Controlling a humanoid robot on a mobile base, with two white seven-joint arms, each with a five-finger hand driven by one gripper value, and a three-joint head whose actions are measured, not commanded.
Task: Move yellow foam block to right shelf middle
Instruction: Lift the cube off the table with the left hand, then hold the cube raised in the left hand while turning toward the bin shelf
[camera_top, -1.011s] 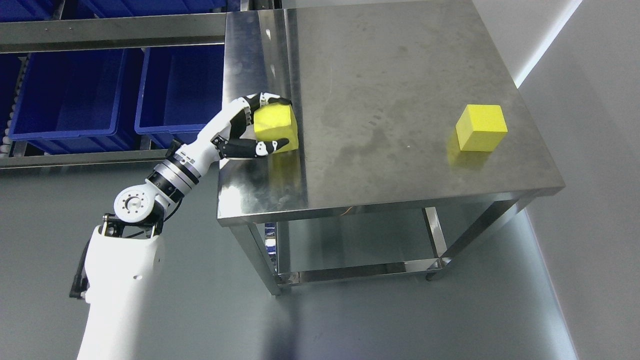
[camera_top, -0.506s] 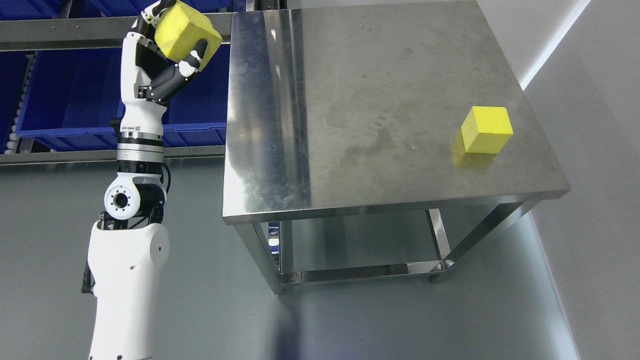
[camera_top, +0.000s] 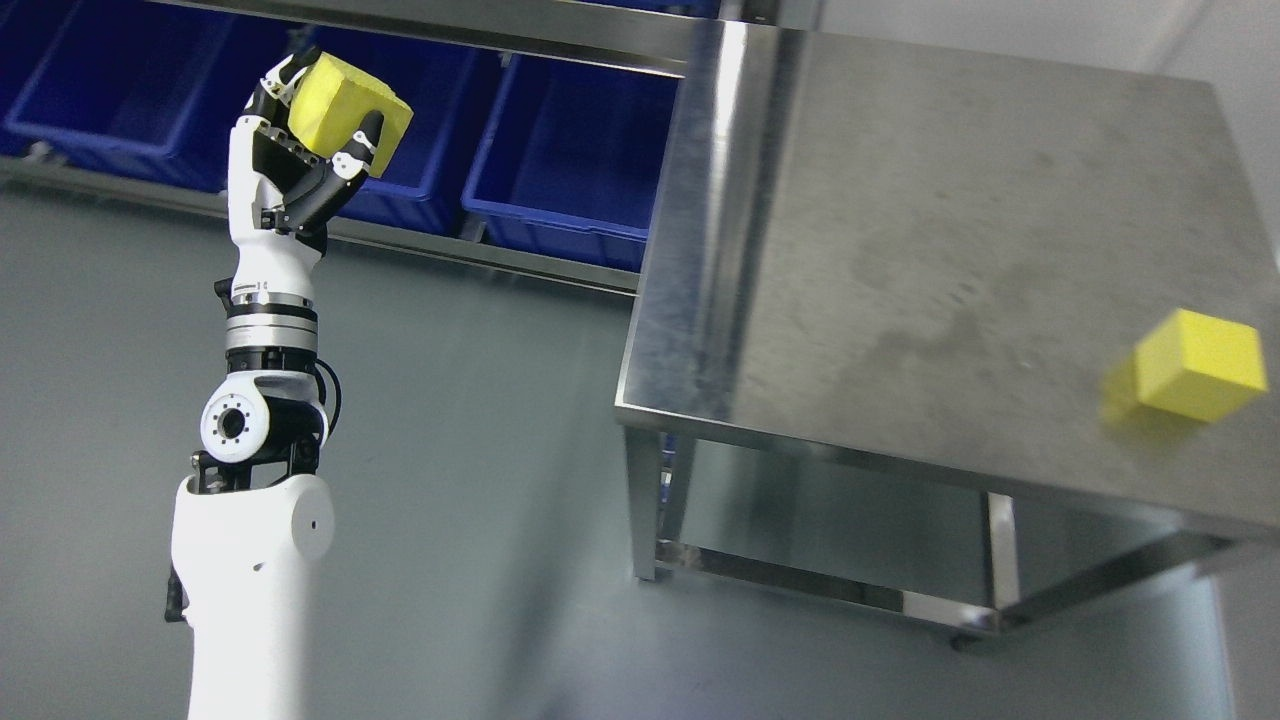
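Fingers (camera_top: 362, 140) of the left hand (camera_top: 290, 160) clasp the yellow foam block (camera_top: 345, 95), raised at ten o'clock before the blue bins (camera_top: 570, 150). At three o'clock a second yellow block (camera_top: 1200, 365) sits on the steel table (camera_top: 900, 250). Best carry it level, grip firm, toward the shelf.

We see a square stainless steel table (camera_top: 900, 250) with a dull, smudged top and a brighter reflective band along its left side. Directly on it, near the right edge, sits a yellow foam cube (camera_top: 1195, 365), slightly blurred, with its yellow reflection on the steel just beside it. The table stands on a grey floor (camera_top: 480, 480) and has a lower steel frame between its legs. Behind it, a metal shelf rack (camera_top: 420, 245) carries dark blue plastic bins (camera_top: 580, 160) side by side.
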